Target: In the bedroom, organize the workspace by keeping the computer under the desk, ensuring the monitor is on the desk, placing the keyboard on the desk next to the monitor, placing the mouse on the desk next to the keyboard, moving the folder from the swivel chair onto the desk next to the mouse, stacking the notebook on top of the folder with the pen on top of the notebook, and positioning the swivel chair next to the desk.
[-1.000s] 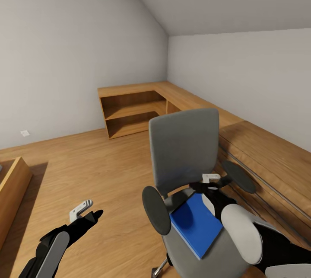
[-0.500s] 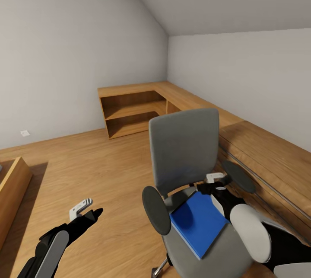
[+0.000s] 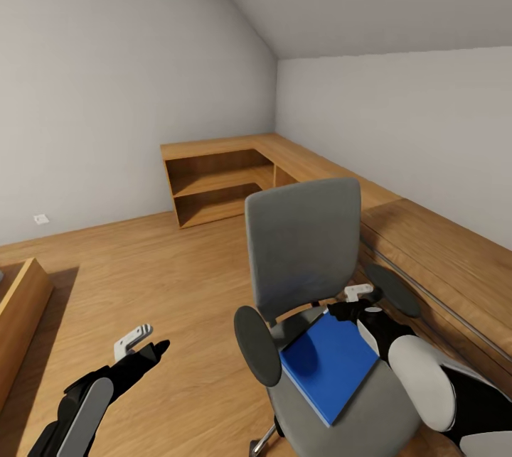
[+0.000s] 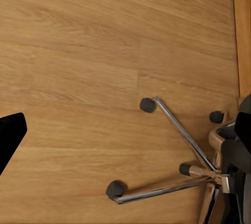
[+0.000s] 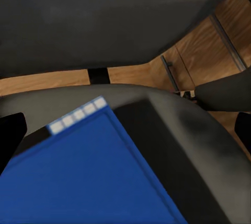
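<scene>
Two arms of the robot were at work in the attic bedroom (image 3: 142, 73), where sloped pale walls met a plank floor (image 3: 142, 279). Low wooden cabinets (image 3: 235, 180) ran along the far corner and the right wall, their open shelf compartments bare. At the left edge stood the corner of another light-wood unit (image 3: 21, 308).

In front of the cabinets stood the grey swivel chair (image 3: 302, 244), its tall back upright and its black armrests (image 3: 256, 347) out to either side. The left wrist view looked down on the chair's metal star base (image 4: 172, 172) and castors on the floor.

On the seat lay the blue folder (image 3: 328, 364), flat and turned at an angle, one corner toward the backrest. The right wrist view showed that corner with its thin white edge (image 5: 78, 114) against the dark seat.

The right gripper (image 3: 358, 298) hung over the rear right of the seat, just beside the folder's far corner and near the right armrest; its dark fingertips (image 5: 10, 135) stood wide apart at the two edges of its wrist view, released and grasping nothing.

The left gripper (image 3: 146, 345) hovered over bare floor to the chair's left, well apart from the folder. Whether its jaws were released or clenched, I could not tell.
</scene>
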Robot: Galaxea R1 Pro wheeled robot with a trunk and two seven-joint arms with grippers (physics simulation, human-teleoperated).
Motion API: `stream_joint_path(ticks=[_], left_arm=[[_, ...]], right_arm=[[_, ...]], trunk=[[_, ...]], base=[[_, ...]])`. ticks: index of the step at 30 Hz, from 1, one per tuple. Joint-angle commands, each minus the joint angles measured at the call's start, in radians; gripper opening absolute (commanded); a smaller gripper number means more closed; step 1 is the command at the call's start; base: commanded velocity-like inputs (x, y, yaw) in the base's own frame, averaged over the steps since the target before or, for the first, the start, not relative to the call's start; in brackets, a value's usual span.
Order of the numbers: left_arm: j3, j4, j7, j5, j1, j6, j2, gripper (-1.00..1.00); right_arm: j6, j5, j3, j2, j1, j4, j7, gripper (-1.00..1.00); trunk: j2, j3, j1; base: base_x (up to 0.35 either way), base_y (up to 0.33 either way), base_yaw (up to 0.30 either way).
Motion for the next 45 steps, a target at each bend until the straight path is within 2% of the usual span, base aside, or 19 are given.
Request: stream_joint_path(ticks=[1,15,33,37,45], left_arm=[[0.000,-0.004,0.009,0.011,-0.001,0.003,0.000,1.00],[0.000,-0.014,0.009,0.012,-0.001,0.004,-0.001,1.00],[-0.001,-0.014,0.009,0.012,-0.001,0.004,-0.001,1.00],[-0.001,-0.014,0.010,0.012,-0.001,0.004,-0.001,1.00],[-0.002,-0.014,0.009,0.012,-0.001,0.004,-0.001,1.00]], right_arm=[[0.004,0.008,-0.009,0.000,0.000,-0.002,0.007,1.00],[0.002,0.007,-0.009,-0.003,0.000,-0.002,0.009,1.00],[-0.037,0.002,-0.012,0.002,0.000,0.000,0.014,1.00],[-0.061,0.001,-0.012,0.009,0.000,0.012,0.018,1.00],[-0.168,0.000,-0.012,0.017,0.000,0.054,0.028,1.00]], trunk=[[0.000,-0.001,0.000],[0.000,-0.001,0.000],[-0.126,-0.057,0.069],[-0.133,-0.060,0.073],[-0.133,-0.060,0.073]], base=[[0.000,0.000,0.000],[0.000,0.000,0.000],[0.000,0.000,0.000],[0.000,0.000,0.000],[0.000,0.000,0.000]])
